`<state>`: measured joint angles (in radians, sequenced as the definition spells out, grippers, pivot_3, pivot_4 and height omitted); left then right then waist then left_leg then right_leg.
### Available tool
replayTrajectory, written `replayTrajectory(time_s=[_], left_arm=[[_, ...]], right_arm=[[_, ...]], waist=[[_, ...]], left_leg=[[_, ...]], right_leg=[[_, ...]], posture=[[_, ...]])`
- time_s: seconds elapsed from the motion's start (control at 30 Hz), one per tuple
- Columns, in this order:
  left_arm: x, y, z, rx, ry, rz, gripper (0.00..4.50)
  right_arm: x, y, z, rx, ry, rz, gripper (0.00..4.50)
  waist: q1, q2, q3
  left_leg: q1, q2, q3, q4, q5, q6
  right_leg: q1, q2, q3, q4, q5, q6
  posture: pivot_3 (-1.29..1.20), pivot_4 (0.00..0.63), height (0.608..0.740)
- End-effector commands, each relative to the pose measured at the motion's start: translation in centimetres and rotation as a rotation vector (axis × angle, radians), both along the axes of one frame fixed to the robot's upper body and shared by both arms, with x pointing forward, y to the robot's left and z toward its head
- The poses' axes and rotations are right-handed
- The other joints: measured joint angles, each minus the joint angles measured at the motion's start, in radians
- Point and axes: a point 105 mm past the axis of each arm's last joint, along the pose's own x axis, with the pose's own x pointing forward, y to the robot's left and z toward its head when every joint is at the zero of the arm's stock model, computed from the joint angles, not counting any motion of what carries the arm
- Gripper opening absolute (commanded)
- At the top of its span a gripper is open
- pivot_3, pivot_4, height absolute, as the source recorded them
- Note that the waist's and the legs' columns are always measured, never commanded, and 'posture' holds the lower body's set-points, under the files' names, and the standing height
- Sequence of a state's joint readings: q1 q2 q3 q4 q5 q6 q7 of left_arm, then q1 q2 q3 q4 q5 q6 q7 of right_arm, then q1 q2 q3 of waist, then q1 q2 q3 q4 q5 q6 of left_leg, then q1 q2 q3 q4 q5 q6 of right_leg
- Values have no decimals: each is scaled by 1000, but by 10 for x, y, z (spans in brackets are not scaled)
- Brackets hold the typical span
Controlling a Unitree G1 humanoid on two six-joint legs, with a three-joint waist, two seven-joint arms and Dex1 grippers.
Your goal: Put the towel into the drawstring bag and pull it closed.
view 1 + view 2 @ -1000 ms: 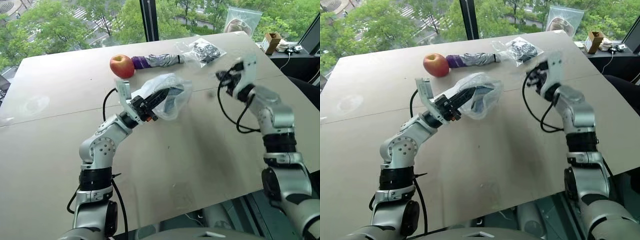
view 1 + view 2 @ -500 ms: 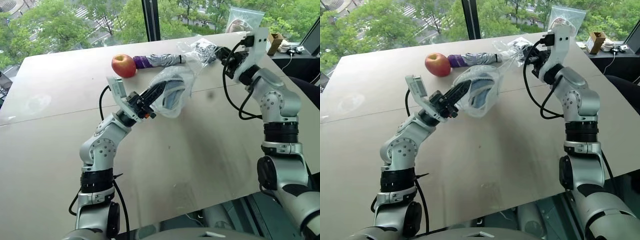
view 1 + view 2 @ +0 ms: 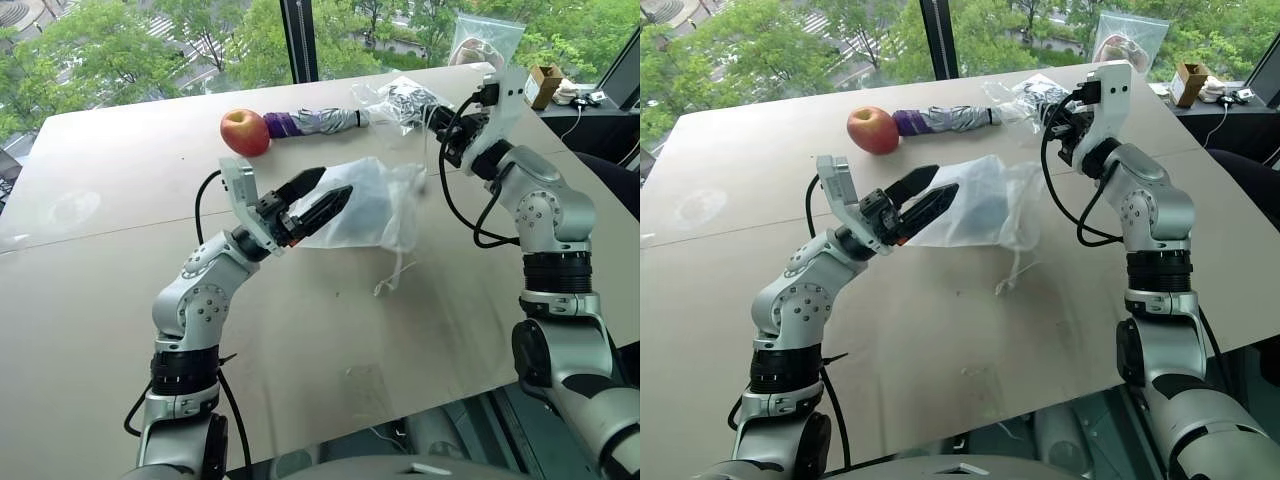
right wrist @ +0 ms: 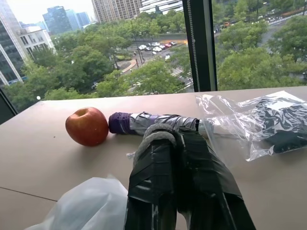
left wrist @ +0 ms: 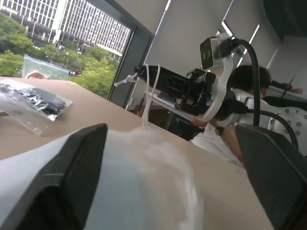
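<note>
One drawstring bag (image 3: 365, 205) sits on the table (image 3: 120, 290), thin see-through white, lying flat and a bit crumpled, with a bluish patch showing through its middle that looks like the towel (image 3: 980, 212) inside. Its mouth is bunched up on the side toward the right gripper (image 3: 1058, 118), and a thin white string (image 5: 149, 91) runs up from there to that gripper, which is clamped shut on it. More loose string trails onto the table below the bag. The left gripper (image 3: 318, 196) has its fingers spread apart right at the bag's other end, not gripping it. Beyond the right gripper there's a clear plastic pouch (image 4: 261, 120) with dark stuff inside, plus an apple (image 3: 245, 132) and a folded umbrella (image 3: 315, 122) beyond the left gripper.
</note>
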<state>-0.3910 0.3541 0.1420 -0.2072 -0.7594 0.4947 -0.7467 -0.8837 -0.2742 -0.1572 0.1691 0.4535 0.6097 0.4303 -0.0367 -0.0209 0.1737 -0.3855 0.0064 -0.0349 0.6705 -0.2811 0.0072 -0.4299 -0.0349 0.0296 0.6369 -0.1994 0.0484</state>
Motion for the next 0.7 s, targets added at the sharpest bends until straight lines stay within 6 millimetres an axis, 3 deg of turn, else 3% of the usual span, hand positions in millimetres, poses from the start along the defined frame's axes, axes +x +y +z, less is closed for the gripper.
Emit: replayTrajectory(time_s=[0.03,0.2,0.3,0.37,0.57,0.7], left_arm=[[-7,-5,5,67,-100,-18,4455],[-13,-27,0,178,-143,-77,4455],[-42,-56,-15,196,-24,-301,4455],[-56,-65,-24,201,68,-395,4455],[-70,-61,-62,378,230,-452,4455],[-54,-62,-77,457,172,-345,4455]], right_arm=[[-10,4,21,17,-71,21,0],[-11,5,21,21,-66,19,0],[-11,6,21,26,-63,16,0],[-11,7,21,29,-62,15,0],[-12,8,18,35,-51,12,0],[-13,8,16,38,-45,10,0]], waist=[[0,0,0],[2,0,0],[2,0,0],[0,0,0],[-5,0,0],[-2,1,0]], left_leg=[[0,0,0,0,0,0],[0,0,0,0,0,0],[-1,0,0,0,0,0],[-1,0,0,0,0,0],[1,1,0,-1,0,0],[2,0,0,0,0,0]], right_leg=[[0,0,0,0,0,0],[0,0,0,-1,0,0],[0,0,0,-1,0,0],[0,0,0,-1,0,0],[0,1,1,2,0,0],[0,1,1,3,0,0]], posture=[[0,150,740],[0,150,740],[0,150,740],[0,150,740],[0,150,740],[0,150,740]])
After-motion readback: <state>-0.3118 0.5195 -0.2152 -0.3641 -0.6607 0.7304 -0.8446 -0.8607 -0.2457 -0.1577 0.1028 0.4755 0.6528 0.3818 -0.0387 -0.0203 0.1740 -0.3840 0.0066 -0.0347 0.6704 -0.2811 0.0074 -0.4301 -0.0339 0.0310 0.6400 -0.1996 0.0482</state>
